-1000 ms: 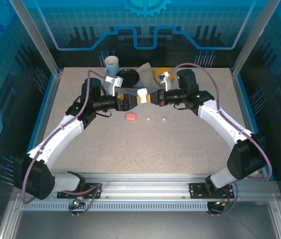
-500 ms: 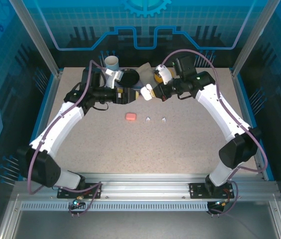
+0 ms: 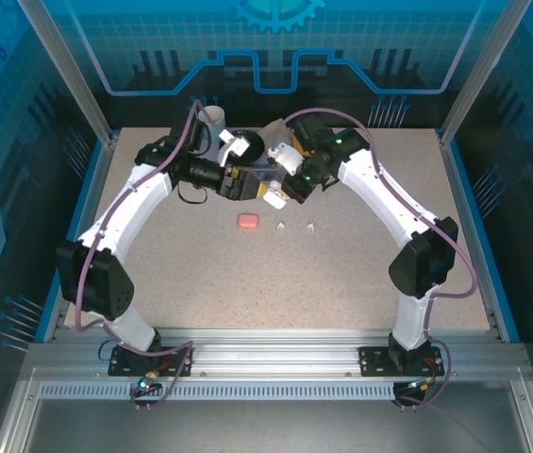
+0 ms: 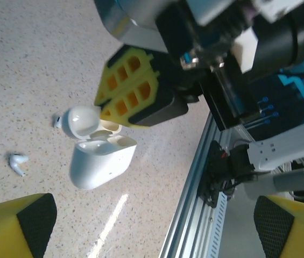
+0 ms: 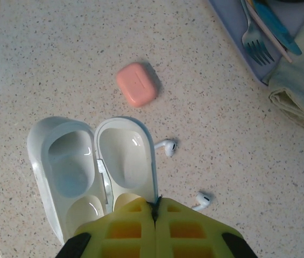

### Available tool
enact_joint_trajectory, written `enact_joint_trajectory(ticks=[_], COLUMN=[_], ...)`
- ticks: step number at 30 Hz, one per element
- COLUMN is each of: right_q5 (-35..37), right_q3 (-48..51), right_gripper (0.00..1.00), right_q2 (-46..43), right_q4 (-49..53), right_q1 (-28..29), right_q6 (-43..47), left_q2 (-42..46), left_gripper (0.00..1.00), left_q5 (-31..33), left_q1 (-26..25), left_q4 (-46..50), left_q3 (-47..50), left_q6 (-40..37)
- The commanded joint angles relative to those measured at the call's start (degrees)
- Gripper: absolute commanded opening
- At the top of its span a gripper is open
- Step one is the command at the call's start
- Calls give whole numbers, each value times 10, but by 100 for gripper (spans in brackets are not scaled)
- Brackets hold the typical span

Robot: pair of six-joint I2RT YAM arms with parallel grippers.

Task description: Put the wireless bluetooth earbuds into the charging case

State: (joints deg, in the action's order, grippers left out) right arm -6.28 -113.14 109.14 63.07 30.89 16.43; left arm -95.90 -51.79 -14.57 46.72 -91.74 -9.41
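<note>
Over the middle of the table (image 3: 360, 274), seen from above, the arms are still close together. A second ago their claws met nose to nose around the white charging case (image 3: 273, 199). Now the right claw (image 3: 280, 194) alone carries it, and the left claw (image 3: 244, 181) stays open just beside it. The white earbuds (image 3: 281, 226) lie loose on the table near the pink case (image 3: 247, 221), just in front of the carried case. The handover looks finished, and no bud is seated yet.

From the left wrist, the left claw (image 4: 152, 220) has its yellow fingers (image 4: 17, 226) at the bottom corners, spread wide and holding nothing. Ahead, the right claw (image 4: 114, 99) pinches the raised lid of the white charging case (image 4: 100, 158), whose body hangs open below. One earbud (image 4: 17, 163) lies on the table beside it.

From the right wrist, the right claw (image 5: 154, 215) is clamped tight, pads pressed together on the lid's rim. The white charging case (image 5: 76, 161) gapes open, its wells empty. Beyond it lie the pink case (image 5: 136, 84) and two earbuds (image 5: 167, 146) (image 5: 202, 200), apart from each other. A fork (image 5: 255, 40) and a folded cloth (image 5: 297, 91) sit at the corner.
</note>
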Motion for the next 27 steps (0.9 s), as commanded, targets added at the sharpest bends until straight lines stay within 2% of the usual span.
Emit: enact_joint_trajectory(ticks=[1, 10, 17, 27], right_q5=[-41, -129, -165, -190], right_q3=[-37, 22, 57, 58], right_gripper=[0, 0, 0, 0], right_q2=[19, 1, -12, -14], right_q4=[46, 28, -3, -26], right_q1=[-11, -31, -31, -29], right_q6=[37, 51, 47, 39], left_q2=[-25, -60, -109, -139], left_gripper=[92, 84, 73, 63], left_q5=[-32, -45, -86, -106], left_q1=[2, 4, 3, -2], left_q4=[94, 55, 99, 140], left_q3=[-8, 15, -34, -53], left_q6=[-80, -67, -86, -114])
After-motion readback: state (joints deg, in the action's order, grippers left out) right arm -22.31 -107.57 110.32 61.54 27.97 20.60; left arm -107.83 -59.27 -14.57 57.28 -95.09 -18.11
